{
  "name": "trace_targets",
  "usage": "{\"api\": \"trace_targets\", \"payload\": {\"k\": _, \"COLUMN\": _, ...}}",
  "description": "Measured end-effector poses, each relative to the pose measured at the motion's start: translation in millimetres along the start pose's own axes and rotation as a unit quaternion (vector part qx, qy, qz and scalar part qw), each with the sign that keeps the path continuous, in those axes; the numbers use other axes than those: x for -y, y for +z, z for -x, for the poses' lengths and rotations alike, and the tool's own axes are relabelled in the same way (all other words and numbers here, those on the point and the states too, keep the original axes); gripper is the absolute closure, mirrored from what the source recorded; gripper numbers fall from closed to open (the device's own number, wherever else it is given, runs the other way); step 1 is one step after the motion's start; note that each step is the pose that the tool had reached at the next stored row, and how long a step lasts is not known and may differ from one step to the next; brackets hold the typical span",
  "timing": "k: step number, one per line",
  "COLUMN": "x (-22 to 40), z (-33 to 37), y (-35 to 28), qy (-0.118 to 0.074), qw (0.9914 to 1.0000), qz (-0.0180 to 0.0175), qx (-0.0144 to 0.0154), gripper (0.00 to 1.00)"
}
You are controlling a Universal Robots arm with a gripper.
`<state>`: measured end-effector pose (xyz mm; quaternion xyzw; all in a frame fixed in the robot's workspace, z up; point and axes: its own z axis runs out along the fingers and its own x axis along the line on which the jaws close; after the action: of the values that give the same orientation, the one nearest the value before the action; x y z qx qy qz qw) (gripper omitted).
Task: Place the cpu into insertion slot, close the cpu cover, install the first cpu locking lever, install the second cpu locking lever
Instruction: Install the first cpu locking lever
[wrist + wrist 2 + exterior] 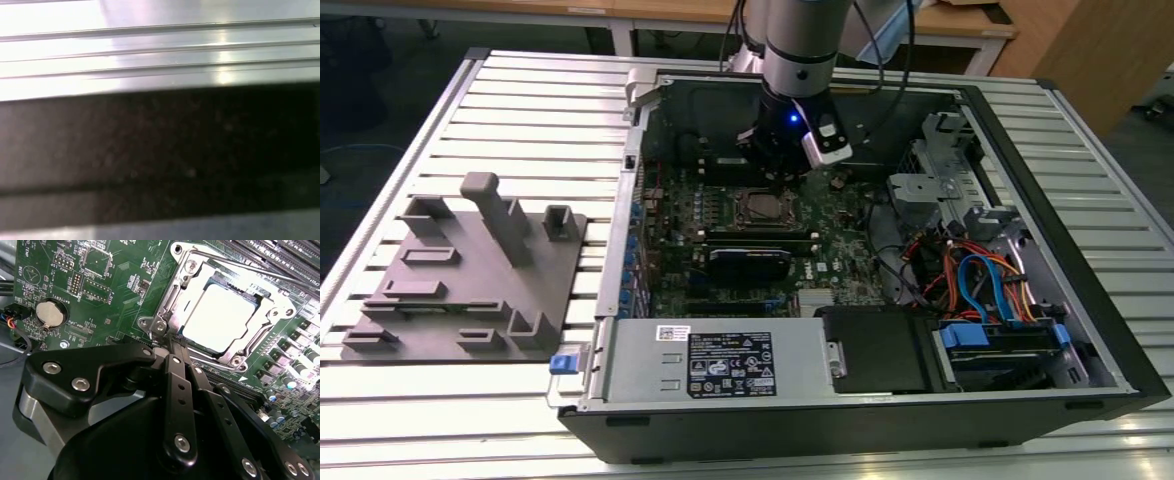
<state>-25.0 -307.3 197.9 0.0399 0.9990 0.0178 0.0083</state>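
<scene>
- Exterior view: open computer case lying on a slatted metal table, green circuit board exposed inside.
- Robot arm reaching down into the case, gripper poised close over the square socket near the board's middle.
- Grey moulded tray on the table, on the exterior view's left of the case, well apart from the gripper.
- Second wrist view: gripper clenched, black fingers drawn together with no gap showing and nothing seen between them, tips just beside one corner of the socket.
- Silver-topped chip seated flat in the socket, showing through the square cut-out of the silvery cover lowered over it.
- Thin metal lever running along the cover's edge farthest from the gripper; latched or not, cannot tell.
- Round coin battery on the board, well apart from the socket.
- First wrist view: ridged silvery metal beside a broad dark band.
</scene>
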Motion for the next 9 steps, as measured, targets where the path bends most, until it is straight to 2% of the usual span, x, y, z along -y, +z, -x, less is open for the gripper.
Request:
{"api": "trace_targets", "payload": {"k": 5, "x": 0.0, "z": 0.0, "y": 0.3, "qy": 0.000, "qw": 1.00000, "qz": -0.0001, "qx": 0.0001, "gripper": 0.90}}
{"api": "trace_targets", "payload": {"k": 6, "x": -0.3, "z": 0.1, "y": 0.2, "qy": 0.000, "qw": 1.00000, "qz": 0.0008, "qx": 0.0004, "gripper": 0.90}}
{"api": "trace_targets", "payload": {"k": 9, "x": -0.2, "z": 0.0, "y": -2.9, "qy": 0.000, "qw": 1.00000, "qz": 0.0017, "qx": 0.0000, "gripper": 0.90}}
